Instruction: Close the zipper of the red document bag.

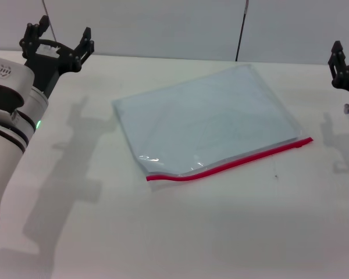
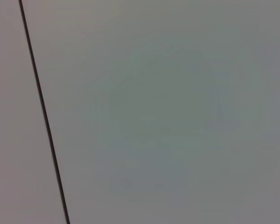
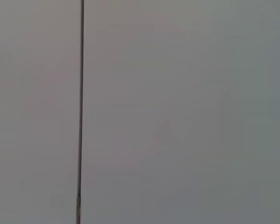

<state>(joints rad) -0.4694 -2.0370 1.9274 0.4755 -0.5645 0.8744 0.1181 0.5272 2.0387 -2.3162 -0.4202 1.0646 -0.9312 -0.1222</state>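
The bag (image 1: 206, 119) lies flat on the white table (image 1: 163, 232), near the middle and a bit toward the right side. It is a see-through, pale blue pouch. The zipper (image 1: 232, 163) is the thin red strip along the edge of the bag closest to the robot. It runs in a long slanted line. Its left end is low and close to the robot, and its right end is farther back, toward the right arm. The small dark red bit at the right end may be the slider, but it is too tiny to be sure. Near the left end the strip waves a little and the plastic looks puffed up, so the bag may be open there.

The left gripper (image 1: 57, 40) is held up at the far left corner of the table, well apart from the bag. Its fingers are spread wide and hold nothing.

The right gripper (image 1: 344, 68) is up at the right edge of the head view, and only part of it shows. It is part open. It is not touching anything I can see.

Both wrist views show only a plain wall with a dark line.

The right arm looks nearer to the zipper's right end. The left arm is nearer the left end, and could hold the bag still there.
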